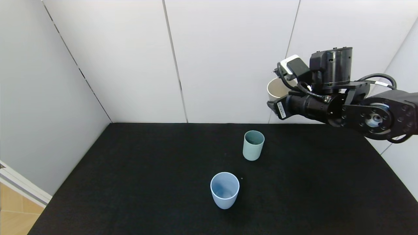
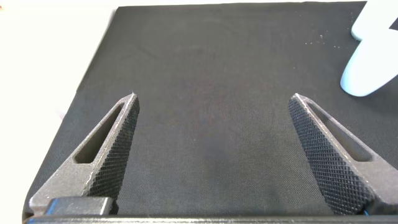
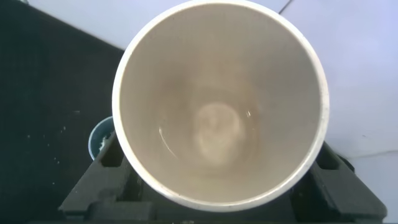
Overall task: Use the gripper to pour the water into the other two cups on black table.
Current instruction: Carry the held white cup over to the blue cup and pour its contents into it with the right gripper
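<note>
My right gripper (image 1: 272,106) is shut on the cream-beige cup (image 1: 277,88) and holds it high above the black table's (image 1: 130,182) far right part, up and to the right of the teal-green cup (image 1: 253,145). In the right wrist view the cream cup (image 3: 221,106) fills the frame, with a little water at its bottom, and the teal-green cup's rim (image 3: 99,138) peeks out beside it. The light blue cup (image 1: 224,190) stands upright nearer me, in the middle. My left gripper (image 2: 212,102) is open and empty over bare table, with the light blue cup (image 2: 373,62) off to one side.
White wall panels close the table at the back and on both sides. The table's left edge drops to a wooden floor (image 1: 13,212). Wide bare cloth lies left of the two cups.
</note>
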You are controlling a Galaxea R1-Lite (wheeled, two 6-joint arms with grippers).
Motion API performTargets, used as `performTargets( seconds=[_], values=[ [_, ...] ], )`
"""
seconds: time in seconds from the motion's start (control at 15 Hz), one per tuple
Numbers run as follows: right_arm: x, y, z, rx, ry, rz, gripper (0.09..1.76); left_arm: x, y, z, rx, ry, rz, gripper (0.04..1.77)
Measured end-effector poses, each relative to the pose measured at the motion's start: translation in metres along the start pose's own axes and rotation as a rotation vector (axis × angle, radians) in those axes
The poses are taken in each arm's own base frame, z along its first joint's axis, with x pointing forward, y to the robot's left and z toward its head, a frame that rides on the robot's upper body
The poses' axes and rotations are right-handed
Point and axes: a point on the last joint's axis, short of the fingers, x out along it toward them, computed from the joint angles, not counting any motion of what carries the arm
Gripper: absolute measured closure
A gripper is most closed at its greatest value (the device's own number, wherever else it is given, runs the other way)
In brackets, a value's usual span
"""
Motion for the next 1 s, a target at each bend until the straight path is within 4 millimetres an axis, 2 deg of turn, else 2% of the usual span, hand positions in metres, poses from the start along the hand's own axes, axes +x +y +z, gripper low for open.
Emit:
performTargets(
  seconds=[0.2, 0.33, 0.67, 1.0],
  values=[
    [-0.007, -0.006, 0.002, -0.005, -0.004, -0.013, 0.57, 0.0, 0.0, 0.0, 0.0, 0.0, 0.0, 0.09],
    [-0.01, -0.004, 0.004, -0.033, -0.009, -0.007, 0.57, 0.0, 0.0, 0.0, 0.0, 0.0, 0.0, 0.09],
    [-0.027, 0.022, 0.01, -0.159, -0.018, 0.013, 0.57, 0.0, 0.0, 0.0, 0.001, 0.001, -0.001, 0.09],
    [-0.03, 0.038, -0.007, -0.338, 0.048, -0.007, 0.57, 0.0, 0.0, 0.0, 0.0, 0.001, -0.001, 0.09]
  ],
)
